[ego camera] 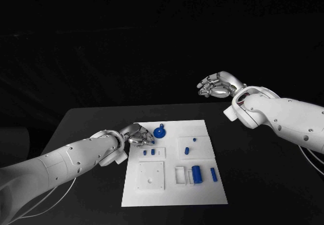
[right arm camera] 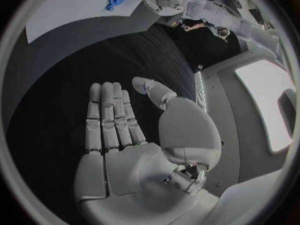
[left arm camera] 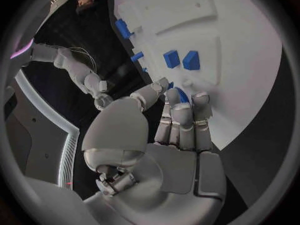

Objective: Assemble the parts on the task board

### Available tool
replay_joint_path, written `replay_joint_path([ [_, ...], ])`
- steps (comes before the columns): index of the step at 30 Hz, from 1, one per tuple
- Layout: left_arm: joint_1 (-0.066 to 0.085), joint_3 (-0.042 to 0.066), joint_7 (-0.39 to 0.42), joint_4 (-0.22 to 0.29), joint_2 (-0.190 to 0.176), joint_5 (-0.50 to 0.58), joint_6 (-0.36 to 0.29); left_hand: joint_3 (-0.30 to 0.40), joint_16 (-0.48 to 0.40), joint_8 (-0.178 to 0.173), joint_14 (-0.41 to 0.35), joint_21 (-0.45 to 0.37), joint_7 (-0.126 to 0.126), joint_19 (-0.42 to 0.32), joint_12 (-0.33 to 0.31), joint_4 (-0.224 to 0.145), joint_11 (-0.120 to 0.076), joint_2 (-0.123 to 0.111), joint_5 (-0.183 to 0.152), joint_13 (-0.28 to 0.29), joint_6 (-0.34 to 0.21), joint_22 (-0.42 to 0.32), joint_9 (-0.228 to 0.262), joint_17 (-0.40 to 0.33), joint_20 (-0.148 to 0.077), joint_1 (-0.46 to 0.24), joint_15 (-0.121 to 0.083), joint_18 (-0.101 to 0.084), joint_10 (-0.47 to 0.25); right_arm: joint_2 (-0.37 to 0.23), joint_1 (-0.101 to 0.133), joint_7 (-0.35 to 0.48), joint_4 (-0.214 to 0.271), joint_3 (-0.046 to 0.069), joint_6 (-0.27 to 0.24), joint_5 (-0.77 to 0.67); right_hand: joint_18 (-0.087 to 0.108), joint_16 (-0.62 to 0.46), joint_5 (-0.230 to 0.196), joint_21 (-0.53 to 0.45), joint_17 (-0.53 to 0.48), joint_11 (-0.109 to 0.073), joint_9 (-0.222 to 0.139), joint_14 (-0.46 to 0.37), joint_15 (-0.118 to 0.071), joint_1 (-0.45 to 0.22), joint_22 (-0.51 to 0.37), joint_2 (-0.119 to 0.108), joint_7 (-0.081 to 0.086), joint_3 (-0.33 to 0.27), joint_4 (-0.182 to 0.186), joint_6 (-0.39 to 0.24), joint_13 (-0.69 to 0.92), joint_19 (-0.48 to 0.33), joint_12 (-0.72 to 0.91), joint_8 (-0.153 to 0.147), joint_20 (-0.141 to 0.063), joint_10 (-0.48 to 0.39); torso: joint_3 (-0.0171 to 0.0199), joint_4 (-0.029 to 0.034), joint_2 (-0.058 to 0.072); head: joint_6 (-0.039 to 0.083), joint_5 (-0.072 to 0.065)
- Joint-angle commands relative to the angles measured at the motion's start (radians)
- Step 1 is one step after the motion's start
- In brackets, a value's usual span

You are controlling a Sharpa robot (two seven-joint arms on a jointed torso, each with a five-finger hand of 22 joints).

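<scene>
The round blue part (ego camera: 160, 132) with a small stem lies at the far end of the task board (ego camera: 202, 197), just beside our left hand (ego camera: 138, 136), on the side toward the board's middle. Its stem points away from us, so its long axis runs roughly along the board's length. In the left wrist view a sliver of blue part (left arm camera: 180, 94) shows right at our fingertips (left arm camera: 173, 97); the fingers are held together and stretched forward with the thumb alongside, and we cannot tell whether they already pinch it or only touch it.

Nearer us than that hand lie two small blue blocks (ego camera: 150, 152), and further toward our right side a blue cylinder (ego camera: 196, 174) and a slim blue bar (ego camera: 213, 174).

Our right hand (ego camera: 217, 85) hangs raised well beyond the board's far edge, half open with its fingers curved, holding nothing. The left hand is clearly the nearer one, so we judge the next move belongs to it.
</scene>
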Motion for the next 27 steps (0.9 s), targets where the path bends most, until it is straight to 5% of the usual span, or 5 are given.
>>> replay_joint_path([
  [1, -0.002, 0.001, -0.009, 0.002, 0.005, -0.058, -0.04, 0.0, 0.006, 0.004, -0.005, 0.007, 0.003, -0.003, 0.007, -0.007, 0.0, 0.002, 0.003, 0.001, 0.002, 0.018, -0.002, 0.002, -0.069, 0.009, 0.003, -0.006, -0.005, 0.0, 0.0, 0.012, 0.002, 0.0, 0.007, 0.0, 0.0, 0.006, 0.005, -0.007, -0.001, -0.003, -0.002, 0.0, 0.007, -0.012, 0.001, -0.001, 0.004, -0.004, 0.0, -0.001, -0.001, 0.004, -0.005, 0.005, 0.0, 0.007, 0.0001, 0.0001, 0.0, 0.0, 0.0],
  [27, -0.002, 0.001, -0.064, 0.0, 0.002, -0.102, -0.039, 0.002, 0.007, 0.005, -0.001, 0.009, 0.003, 0.001, 0.011, -0.01, 0.0, -0.001, 0.003, 0.003, 0.002, 0.016, -0.003, 0.003, -0.069, 0.012, 0.003, -0.005, -0.005, -0.003, -0.001, 0.014, 0.003, 0.0, 0.006, 0.0, 0.0, 0.007, 0.006, -0.008, -0.002, -0.003, -0.002, 0.0, 0.007, -0.012, 0.003, -0.001, 0.004, -0.005, 0.0, -0.001, -0.001, 0.005, -0.005, 0.005, 0.0, 0.007, -0.0005, 0.0002, 0.0, -0.001, -0.002],
])
